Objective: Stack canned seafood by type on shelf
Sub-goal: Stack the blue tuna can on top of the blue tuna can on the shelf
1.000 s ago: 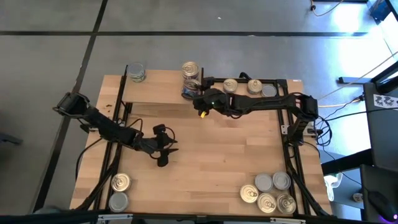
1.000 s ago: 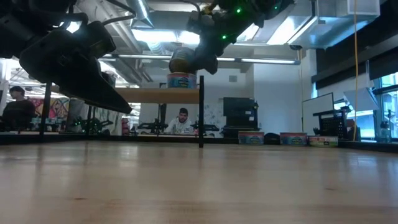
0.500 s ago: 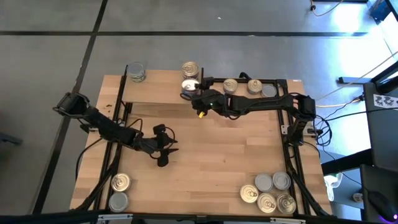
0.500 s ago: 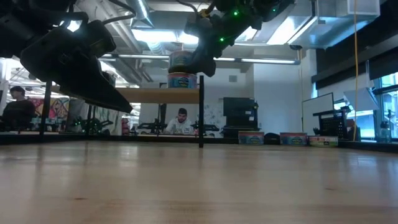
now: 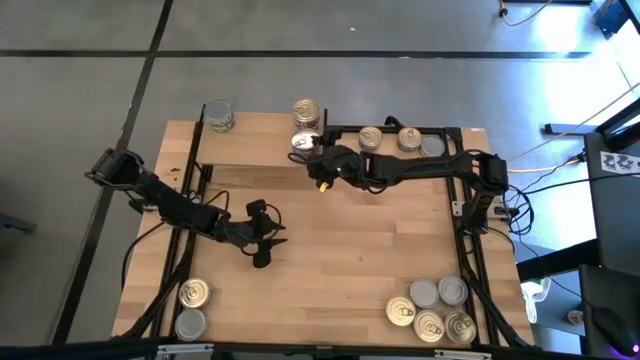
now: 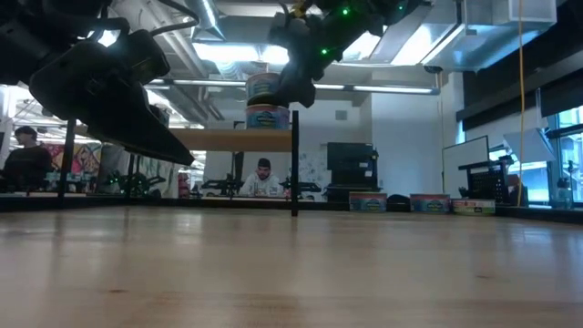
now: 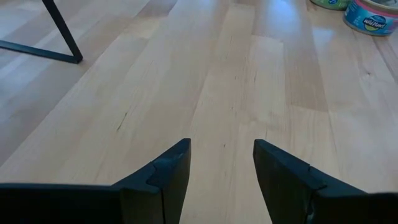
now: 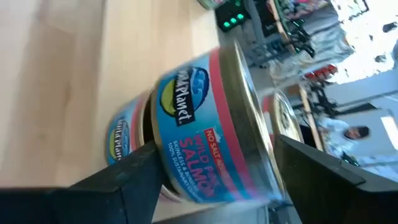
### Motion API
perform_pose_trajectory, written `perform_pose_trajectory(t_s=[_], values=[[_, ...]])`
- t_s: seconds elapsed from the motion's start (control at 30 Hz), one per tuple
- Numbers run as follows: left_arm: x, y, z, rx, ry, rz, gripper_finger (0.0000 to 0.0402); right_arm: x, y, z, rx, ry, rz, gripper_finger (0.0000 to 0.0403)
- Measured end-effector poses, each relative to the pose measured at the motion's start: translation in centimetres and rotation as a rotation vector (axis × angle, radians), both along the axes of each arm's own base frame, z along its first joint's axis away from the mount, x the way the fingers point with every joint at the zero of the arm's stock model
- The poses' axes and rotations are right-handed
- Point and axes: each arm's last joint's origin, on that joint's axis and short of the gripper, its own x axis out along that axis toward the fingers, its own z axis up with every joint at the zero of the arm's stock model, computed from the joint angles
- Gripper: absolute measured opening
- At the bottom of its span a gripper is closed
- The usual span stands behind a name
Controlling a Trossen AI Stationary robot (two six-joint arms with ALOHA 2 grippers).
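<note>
My right gripper [image 5: 304,144] reaches over the right end of the shelf [image 5: 250,140] and is open around a tin [image 8: 205,124] with a blue and pink salmon label. In the low view this tin [image 6: 264,87] sits straight over a second tin [image 6: 267,117] that stands on the shelf board [image 6: 228,138]. Whether the two touch I cannot tell. Two more tins stand on the shelf, at its far left corner [image 5: 218,116] and far right corner [image 5: 307,110]. My left gripper [image 5: 263,247] hangs open over bare tabletop [image 7: 221,162]. My right gripper has the salmon tin between its open fingers, one at the lid and one at the bottom. The fingers come in roughly level from the table's right. The tin is about upright, directly over the tin on the shelf.
Three tins [image 5: 400,139] lie in a row at the far right, inside a black frame. A cluster of several tins [image 5: 432,310] sits at the near right corner, and two tins [image 5: 192,306] at the near left. The table's middle is bare wood.
My right gripper has barely moved, and its tin is still over the tin on the shelf. The tin has gone from tilted to nearly level. The gripper has opened around it.
</note>
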Motion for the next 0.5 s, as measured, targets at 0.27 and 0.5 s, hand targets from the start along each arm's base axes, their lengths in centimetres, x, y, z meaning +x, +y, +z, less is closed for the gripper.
perform_pose_trajectory(t_s=[0.27, 0.5], values=[[-0.01, 0.00, -0.01, 0.000, 0.000, 0.000, 0.0172, -0.12, -0.04, -0.05, 0.018, 0.009, -0.025, 0.0294], [0.00, 0.01, -0.01, 0.000, 0.000, 0.000, 0.0172, -0.22, -0.42, -0.06, 0.057, -0.033, -0.075, 0.0294]])
